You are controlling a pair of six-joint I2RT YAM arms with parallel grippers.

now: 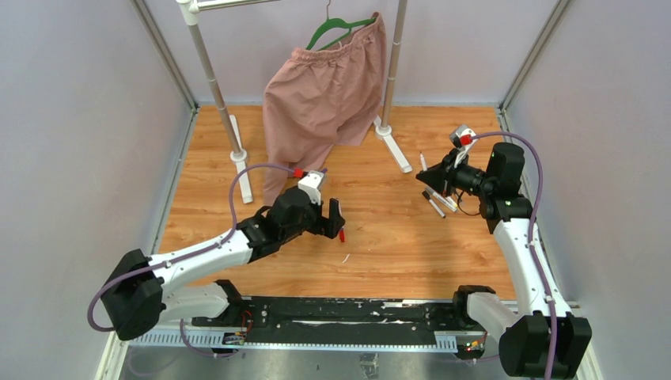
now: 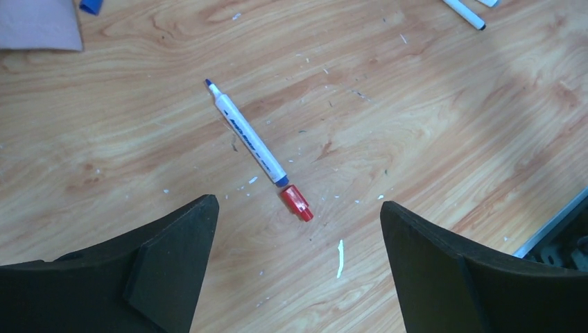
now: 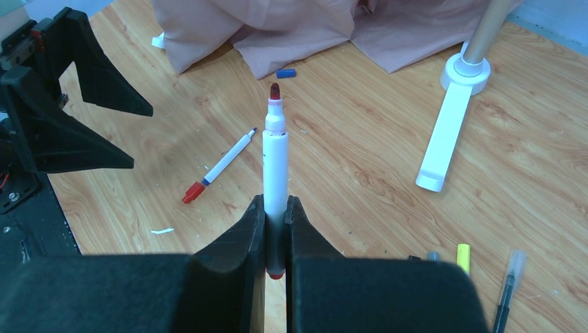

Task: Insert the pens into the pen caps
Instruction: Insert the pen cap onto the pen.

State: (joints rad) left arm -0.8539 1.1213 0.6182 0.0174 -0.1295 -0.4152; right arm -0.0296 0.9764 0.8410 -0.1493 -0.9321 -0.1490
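Progress: early, by our reading. Neither the blue-tipped nor the red-tipped pen wears a cap on its tip.

Left hand point(image 1: 331, 220) hangs spread wide, holding nothing, above a blue-tipped pen point(image 2: 246, 132) lying on the tabletop point(image 2: 451, 125). The red cap point(image 2: 297, 203) lies at the pen's tail end, touching or nearly so.

Right hand point(image 3: 276, 208) is clamped on a red-tipped pen point(image 3: 275, 156), raised and uncapped.

Both wrist views show a blue cap point(image 3: 286, 73) beside the pink cloth point(image 3: 298, 28), the right one also a yellow cap point(image 3: 463, 257). The overhead view shows spare pens point(image 1: 435, 204) lying near the right hand.

Right wrist view shows three pens point(image 3: 275, 166), at least four caps point(image 3: 463, 257).
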